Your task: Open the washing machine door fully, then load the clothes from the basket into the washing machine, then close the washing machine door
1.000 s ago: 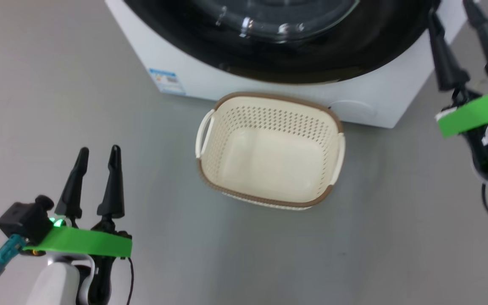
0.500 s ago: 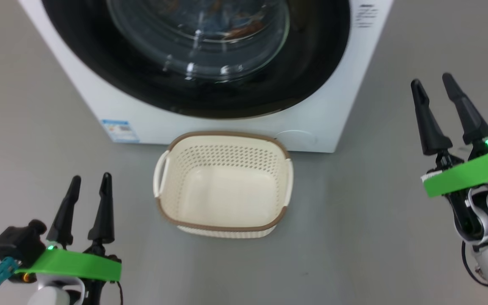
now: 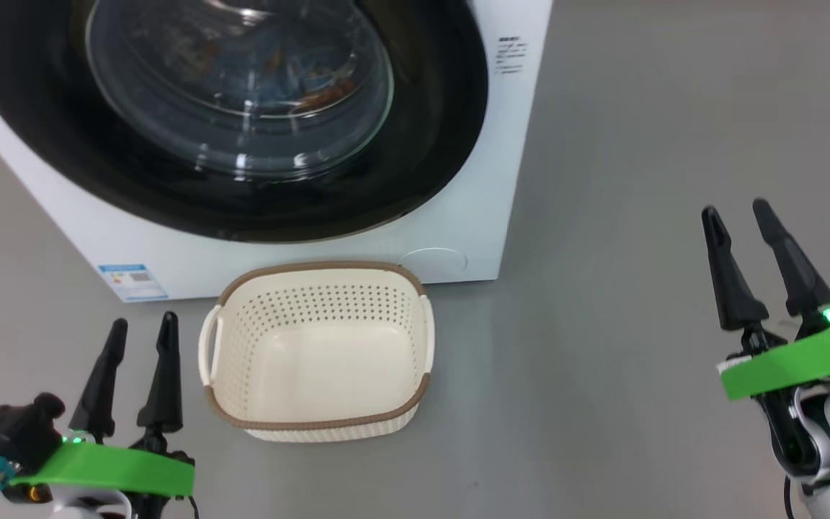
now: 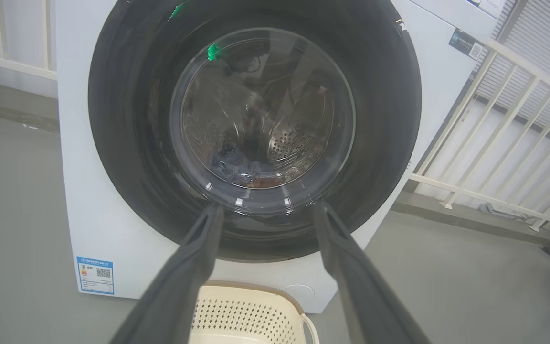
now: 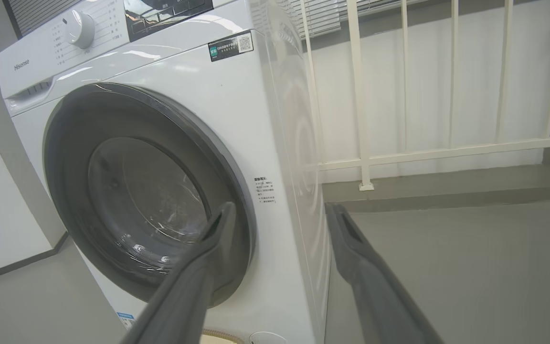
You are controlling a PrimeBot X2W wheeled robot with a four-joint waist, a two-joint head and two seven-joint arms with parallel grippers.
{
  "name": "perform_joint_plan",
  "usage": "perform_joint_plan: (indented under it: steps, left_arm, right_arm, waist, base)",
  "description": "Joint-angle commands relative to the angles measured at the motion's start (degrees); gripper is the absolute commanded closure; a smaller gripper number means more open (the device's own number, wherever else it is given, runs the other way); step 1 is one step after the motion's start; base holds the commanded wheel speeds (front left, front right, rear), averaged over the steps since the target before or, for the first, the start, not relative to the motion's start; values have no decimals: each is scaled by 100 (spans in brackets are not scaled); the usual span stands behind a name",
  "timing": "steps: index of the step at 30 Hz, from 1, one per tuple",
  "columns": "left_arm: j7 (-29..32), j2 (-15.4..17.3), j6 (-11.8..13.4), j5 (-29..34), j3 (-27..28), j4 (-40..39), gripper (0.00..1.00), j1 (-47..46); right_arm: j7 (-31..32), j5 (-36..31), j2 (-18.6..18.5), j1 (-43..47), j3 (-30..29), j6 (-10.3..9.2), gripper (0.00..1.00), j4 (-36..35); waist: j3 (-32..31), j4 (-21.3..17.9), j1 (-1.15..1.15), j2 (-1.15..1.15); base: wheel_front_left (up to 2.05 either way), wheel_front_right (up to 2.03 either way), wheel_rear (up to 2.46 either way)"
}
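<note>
Washing machine door [image 3: 228, 108]: sat shut, flush in the white front of the washing machine [image 3: 512, 144], just as it had a second before. Was framed otherwise than earlier by a turned head camera, with more of the glossy black ring and the bulging glass bowl on show, and lay further to the left of the head view together with the basket [image 3: 321, 321]. Right gripper [image 3: 734, 207]: had stood close by the machine's right front corner a second ago; now hung low at the right over the grey floor [image 3: 638, 144], well apart from the cabinet, fingers pointing up and leaning slightly left, spread wide and holding nothing. Left gripper [image 3: 143, 321]: kept to the lower left, just beside the basket's left handle, fingers upright, likewise parted and empty. Clothes [image 4: 248, 174]: lay behind the glass at the bottom of the steel drum, light blue with orange-brown patches. Basket: stood on the floor just before the foot of the machine, under the door's lower edge, right of the blue label [image 3: 132, 281], cream perforated walls and bare bottom showing inside the brown rim.
</note>
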Motion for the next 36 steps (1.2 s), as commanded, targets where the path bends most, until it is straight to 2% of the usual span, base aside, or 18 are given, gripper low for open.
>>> perform_joint_plan:
  steps: [1, 15, 36]
  left_arm:
    - [-31, 176, 6, -49, 213, -166, 0, -1]
    - [-33, 156, 21, 13, 137, -166, 0, 153]
    - [-34, 217, 35, 35, 48, -200, 0, 93]
  right_arm:
    - [-28, -58, -33, 117, 9, -15, 0, -159]
    - [-28, -299, 100, 766, -185, -15, 0, -85]
    - [-28, -495, 235, 728, -315, -15, 0, 280]
  waist:
    - [-97, -143, 0, 0]
    - [-384, -324, 0, 0]
    - [-280, -165, 0, 0]
  base:
    - [0, 0, 0]
    - [0, 0, 0]
    - [0, 0, 0]
